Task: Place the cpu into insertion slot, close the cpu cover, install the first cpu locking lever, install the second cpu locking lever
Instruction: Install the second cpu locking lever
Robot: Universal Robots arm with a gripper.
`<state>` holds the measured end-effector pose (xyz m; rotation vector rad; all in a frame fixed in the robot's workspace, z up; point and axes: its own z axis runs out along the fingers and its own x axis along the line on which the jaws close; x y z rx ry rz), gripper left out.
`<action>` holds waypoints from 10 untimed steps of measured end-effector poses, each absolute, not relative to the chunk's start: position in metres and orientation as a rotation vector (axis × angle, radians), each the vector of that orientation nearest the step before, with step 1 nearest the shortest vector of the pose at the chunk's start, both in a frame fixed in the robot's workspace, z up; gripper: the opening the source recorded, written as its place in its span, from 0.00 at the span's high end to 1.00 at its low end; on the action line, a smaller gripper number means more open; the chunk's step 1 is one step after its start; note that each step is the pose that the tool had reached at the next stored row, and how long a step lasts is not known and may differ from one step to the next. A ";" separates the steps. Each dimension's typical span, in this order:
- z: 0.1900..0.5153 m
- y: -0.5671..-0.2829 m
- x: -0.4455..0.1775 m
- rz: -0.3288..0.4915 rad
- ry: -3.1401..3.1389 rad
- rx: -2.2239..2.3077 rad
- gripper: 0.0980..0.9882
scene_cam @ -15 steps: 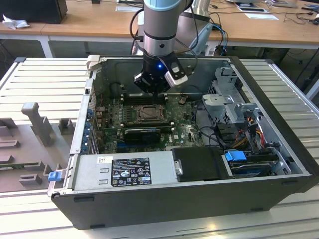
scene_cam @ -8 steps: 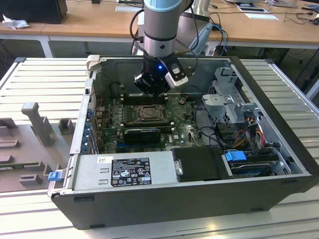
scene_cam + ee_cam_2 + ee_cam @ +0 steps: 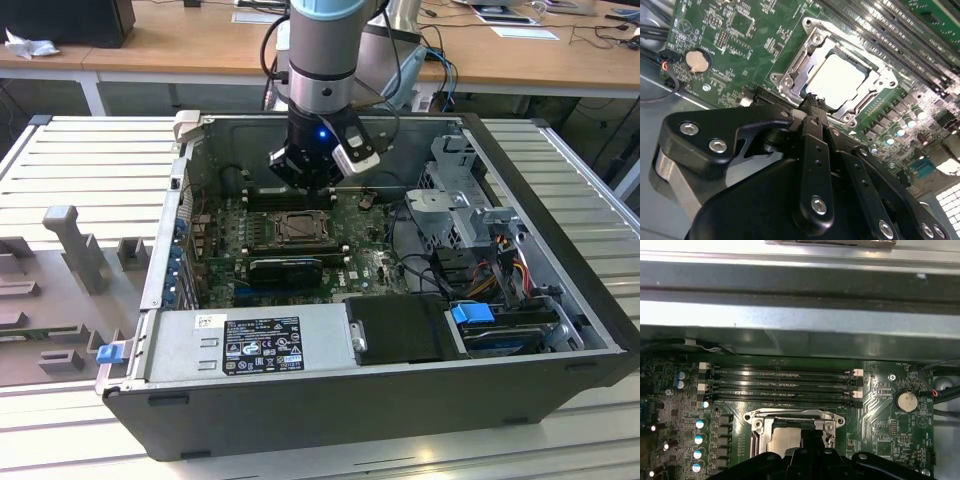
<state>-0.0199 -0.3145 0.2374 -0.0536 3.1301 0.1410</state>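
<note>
The arm reaches down into an open computer case [image 3: 560, 330] that lies on its side on a ribbed metal surface [image 3: 90, 160]. The gripper [image 3: 305, 183] hangs just above the green circuit board [image 3: 365, 262], close to the far edge of the insertion slot [image 3: 298, 229].

In the second wrist view the gripper's [image 3: 812, 100] fingers [image 3: 816, 107] are pressed together with no gap between them, and nothing is held. Their tips sit right at the near rim of the insertion slot [image 3: 790, 75].

The cpu [image 3: 837, 80] lies flat in the slot, its pale silver top catching the light. The cpu cover [image 3: 880, 90] is folded down over it, so the chip shows through the cover's square window. In the first wrist view the cover [image 3: 792, 416] and the cpu [image 3: 785, 437] appear just beyond the black gripper body, with the long black memory slots [image 3: 780, 385] running along the board beside them and a round coin battery [image 3: 905, 401] off to one side.

In the exterior view a black card [image 3: 285, 268] sits on the board just beside the slot, on the side nearer the camera.
</note>
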 end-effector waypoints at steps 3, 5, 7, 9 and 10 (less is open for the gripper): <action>0.237 -0.318 -0.020 0.141 3.130 -0.053 0.99; 0.240 -0.320 -0.020 0.142 3.130 -0.053 0.99; 0.244 -0.321 -0.020 0.142 3.130 -0.054 0.99; 0.244 -0.323 -0.020 0.142 3.130 -0.053 0.99; 0.244 -0.324 -0.020 0.142 3.130 -0.053 0.99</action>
